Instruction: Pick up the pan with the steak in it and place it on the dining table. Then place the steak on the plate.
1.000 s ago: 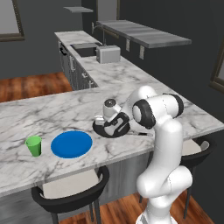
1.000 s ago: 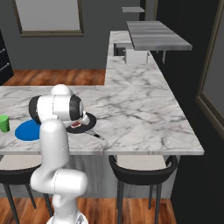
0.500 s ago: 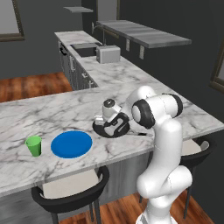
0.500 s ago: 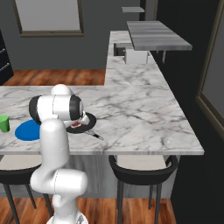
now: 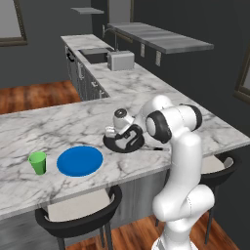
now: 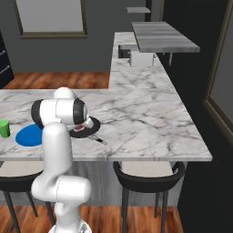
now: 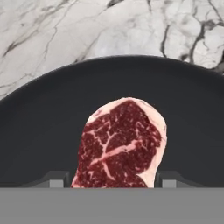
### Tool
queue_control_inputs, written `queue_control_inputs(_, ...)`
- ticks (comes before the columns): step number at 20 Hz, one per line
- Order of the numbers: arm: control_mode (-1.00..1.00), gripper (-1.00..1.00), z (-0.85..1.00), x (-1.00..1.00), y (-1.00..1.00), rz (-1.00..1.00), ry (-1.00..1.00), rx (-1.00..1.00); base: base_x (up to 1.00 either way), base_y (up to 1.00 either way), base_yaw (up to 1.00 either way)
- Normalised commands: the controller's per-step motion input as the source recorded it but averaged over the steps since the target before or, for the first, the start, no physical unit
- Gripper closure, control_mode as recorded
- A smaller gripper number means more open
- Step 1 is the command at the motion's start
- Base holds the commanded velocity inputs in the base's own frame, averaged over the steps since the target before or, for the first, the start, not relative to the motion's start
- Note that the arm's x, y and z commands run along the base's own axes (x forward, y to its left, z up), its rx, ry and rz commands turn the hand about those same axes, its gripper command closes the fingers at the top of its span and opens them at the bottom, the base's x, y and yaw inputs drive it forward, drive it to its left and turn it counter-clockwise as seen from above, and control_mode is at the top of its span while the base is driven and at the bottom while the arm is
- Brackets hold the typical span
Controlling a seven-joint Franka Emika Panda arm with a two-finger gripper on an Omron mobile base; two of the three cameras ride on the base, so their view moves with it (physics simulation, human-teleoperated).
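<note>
reaching down into pan [image 5: 124, 144] — tool [image 7: 105, 179] astride steak [image 7: 121, 144]

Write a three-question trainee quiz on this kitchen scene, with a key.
1. True or false: the steak lies in the black frying pan.
2. Which thing lies nearest the blue plate on its far side from the pan? A) toaster B) green cup C) sink
3. Fill in: in the hand view, the end effector has one fingertip on each side of the ______.

Key: 1 true. 2 B. 3 steak; the fingertips flank its near end, and the pictures do not settle whether they touch it.
</note>
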Motion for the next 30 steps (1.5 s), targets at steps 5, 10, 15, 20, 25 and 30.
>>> queue_control_inputs(5, -1.0, 1.0, 0.32, 0.08, 0.02, -0.06, 0.0, 0.02, 0.0, 0.0, 0.0)
queue_control_inputs(10, -1.0, 1.0, 0.62, -0.06, 0.1, -0.01, 0.0, 0.04, 0.0, 0.0, 0.0)
queue_control_inputs(15, -1.0, 1.0, 0.72, -0.29, 0.23, 0.01, 0.0, 0.07, 0.0, 0.0, 0.0)
queue_control_inputs(20, -1.0, 1.0, 0.46, -0.55, 0.4, 0.06, 0.0, 0.02, 0.0, 0.0, 0.0)
queue_control_inputs(25, -1.0, 1.0, 0.18, -0.71, 0.51, 0.07, -0.03, 0.0, 0.0, 0.0, 0.0)
queue_control_inputs(30, -1.0, 1.0, 0.02, -0.72, 0.58, 0.07, -0.04, 0.0, 0.0, 0.0, 0.0)
